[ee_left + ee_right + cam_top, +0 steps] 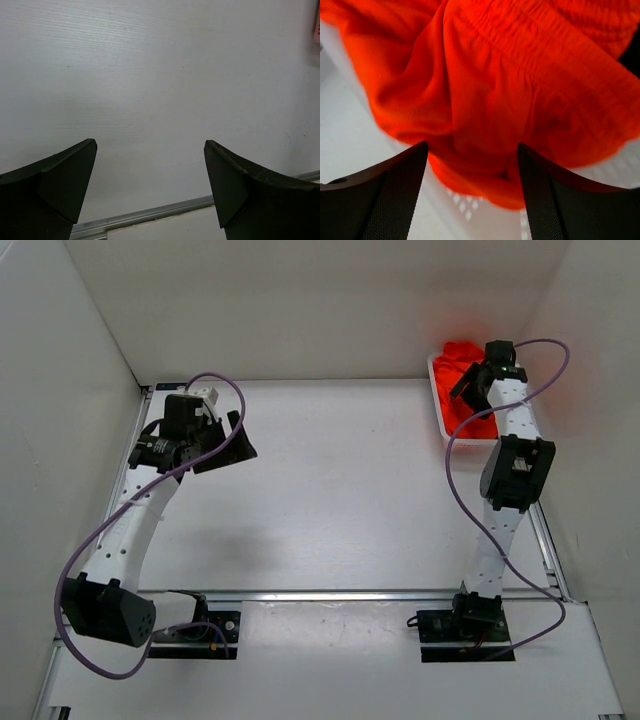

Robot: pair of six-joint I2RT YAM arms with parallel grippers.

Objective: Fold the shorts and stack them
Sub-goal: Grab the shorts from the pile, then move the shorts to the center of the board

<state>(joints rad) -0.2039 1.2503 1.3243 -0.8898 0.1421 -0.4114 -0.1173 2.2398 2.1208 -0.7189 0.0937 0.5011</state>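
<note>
Right wrist view: the right gripper [471, 150], jaws apart astride the shorts [520, 85] heaped in the far-right basket [438, 405], may pinch several layers and drag out a tangle; the left gripper [150, 147] hangs wide open.

Bright orange-red shorts [461, 356] lie crumpled (gathered waistband showing) in white tray [440, 405].

Bright orange-red cloth shorts [485, 100]: soft, matt fabric, finely ribbed along the gathered waistband, loose smooth folds elsewhere.
White plastic basket [465, 206] under them: smooth, slight sheen, pierced with small holes.
White worktop [340, 480]: matt, faint fine lines in the left wrist view.
Silver metal rail [150, 214]: brushed, dull shine.
Right end effector [471, 147]: black, fine mesh-like grain on its faces.
Left end effector [150, 142]: black, smooth, matt.
</note>
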